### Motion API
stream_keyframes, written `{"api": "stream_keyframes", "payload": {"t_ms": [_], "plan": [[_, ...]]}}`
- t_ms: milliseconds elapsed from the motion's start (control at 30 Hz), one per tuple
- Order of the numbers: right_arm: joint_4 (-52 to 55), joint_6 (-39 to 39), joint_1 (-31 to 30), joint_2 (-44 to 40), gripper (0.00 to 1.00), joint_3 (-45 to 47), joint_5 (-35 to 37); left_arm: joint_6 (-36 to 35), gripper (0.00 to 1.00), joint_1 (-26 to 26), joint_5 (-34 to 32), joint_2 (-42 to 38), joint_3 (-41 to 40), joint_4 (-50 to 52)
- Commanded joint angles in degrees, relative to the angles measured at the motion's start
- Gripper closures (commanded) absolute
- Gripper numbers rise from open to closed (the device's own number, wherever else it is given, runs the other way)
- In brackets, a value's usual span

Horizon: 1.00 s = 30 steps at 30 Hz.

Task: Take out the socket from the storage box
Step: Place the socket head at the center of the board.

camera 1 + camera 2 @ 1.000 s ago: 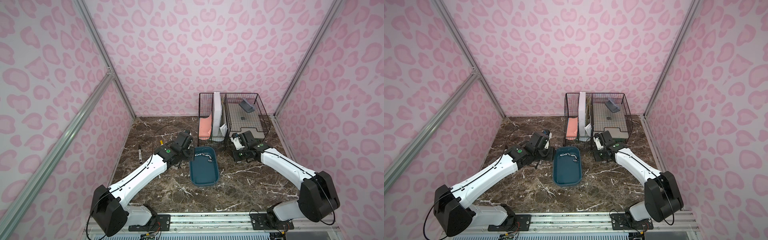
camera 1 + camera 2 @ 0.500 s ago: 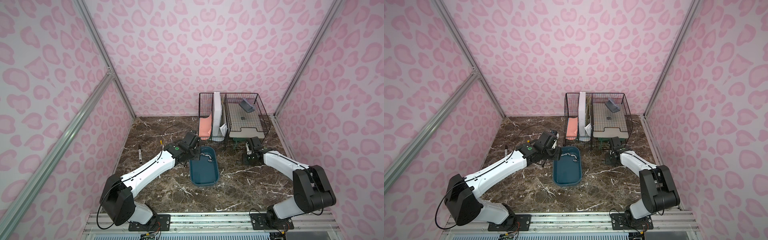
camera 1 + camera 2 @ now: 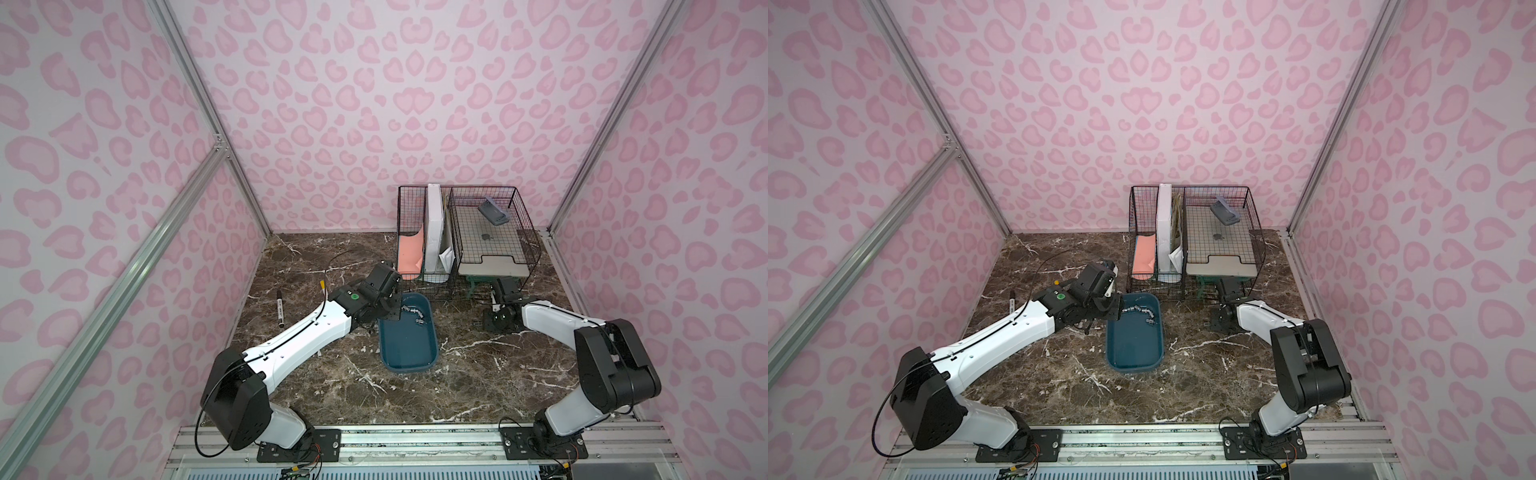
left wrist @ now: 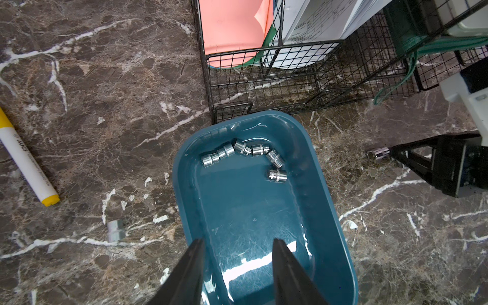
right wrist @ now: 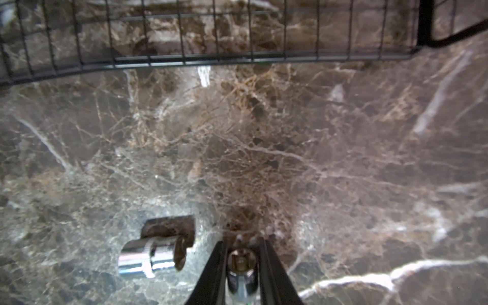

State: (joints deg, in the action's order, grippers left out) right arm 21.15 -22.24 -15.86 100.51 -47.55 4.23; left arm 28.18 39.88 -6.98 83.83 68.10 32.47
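Pink leopard-print walls (image 3: 374,104) enclose a dark brown marble table (image 3: 457,374), seen from above. A black wire-mesh organiser (image 3: 525,224) holding folders and papers stands right of centre in both top views.

Two white-and-black robot arms reach in from the bottom edge: the left arm (image 3: 299,336) from the lower left, the right arm (image 3: 552,324) from the lower right.

The dark teal storage box (image 3: 407,349) lies at the centre of the frame. It sits just in front of the organiser, its long side running away from the viewer.

The left gripper (image 4: 237,240) hangs over the box. Its jaws stand partly apart with nothing between them.

The right gripper (image 5: 242,241) sits low over the marble to the right of the box. In the right wrist view its jaws are narrow, closed against both sides of a socket (image 5: 241,261).

A white marker with yellow ends (image 4: 26,158) lies on the table at the far left of the left wrist view.

Six chrome sockets (image 4: 260,150) cluster in the end of the box nearest the organiser. A second socket (image 5: 150,257) lies on its side on the marble near the right gripper. A stray socket (image 4: 116,231) rests on the table left of the box.
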Motion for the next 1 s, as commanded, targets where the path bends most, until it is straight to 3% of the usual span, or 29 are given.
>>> {"api": "stream_keyframes", "payload": {"t_ms": [0,467,767,967], "plan": [[-1.64,-0.43,0.09,-0.18,0.67,-0.24,0.44,0.12,0.54,0.06,-0.41,0.1,0.29,-0.87],[3.01,-0.79,0.11,-5.04,0.62,-2.34,0.28,-2.78,0.54,0.36,2.89,2.52,2.14,-1.34],[7.73,-0.82,-0.47,-12.39,0.61,-3.77,-1.37,-11.51,0.55,0.38,10.01,11.44,6.1,-3.6],[8.82,-0.79,-1.13,-16.84,0.61,-3.02,-2.81,-10.98,0.56,0.31,11.18,19.6,9.61,-4.21]]}}
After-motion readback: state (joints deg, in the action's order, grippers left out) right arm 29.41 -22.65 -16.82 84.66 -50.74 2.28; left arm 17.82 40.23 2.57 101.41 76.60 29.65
